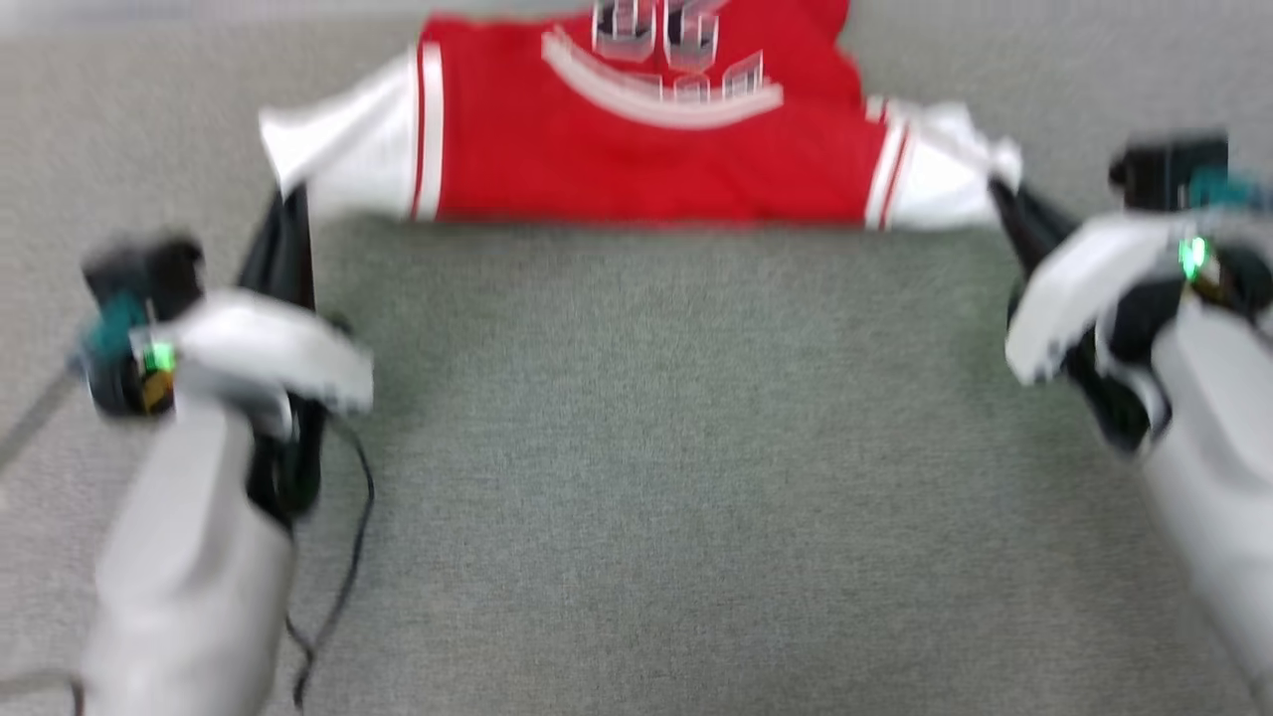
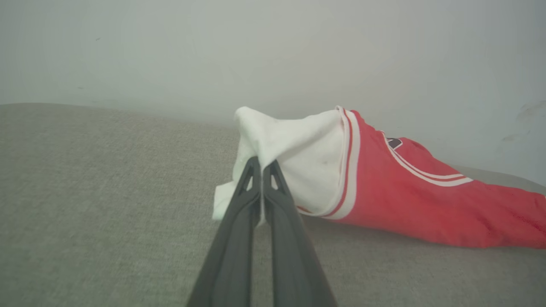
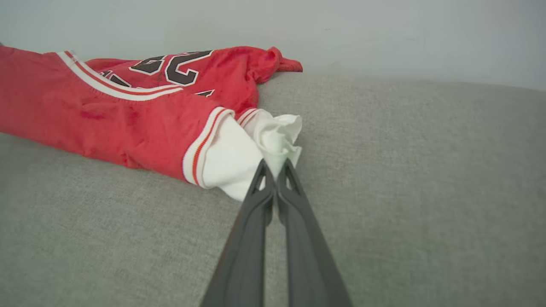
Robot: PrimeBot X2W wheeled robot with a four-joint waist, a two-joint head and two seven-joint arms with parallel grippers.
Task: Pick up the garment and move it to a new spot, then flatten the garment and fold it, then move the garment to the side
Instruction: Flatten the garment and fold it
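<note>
Now the left tool is pinched tight on the end of one white sleeve. The right tool is pinched tight on the end of the other white sleeve. Each tool has its two dark fingers pressed together with only cloth between them.

The red Bulls jersey lies at the far side of the grey fabric surface, close to the pale wall. It is spread wide between the two tools. The sleeve ends are lifted a little, and the red middle rests on the grey fabric. The far part of the shirt is bunched up, and the black number is crumpled.

I think this is the step of moving the shirt to its new spot, or the start of pulling it flat. It is not flat yet. It is not folded. Moving it to the side comes last.
</note>
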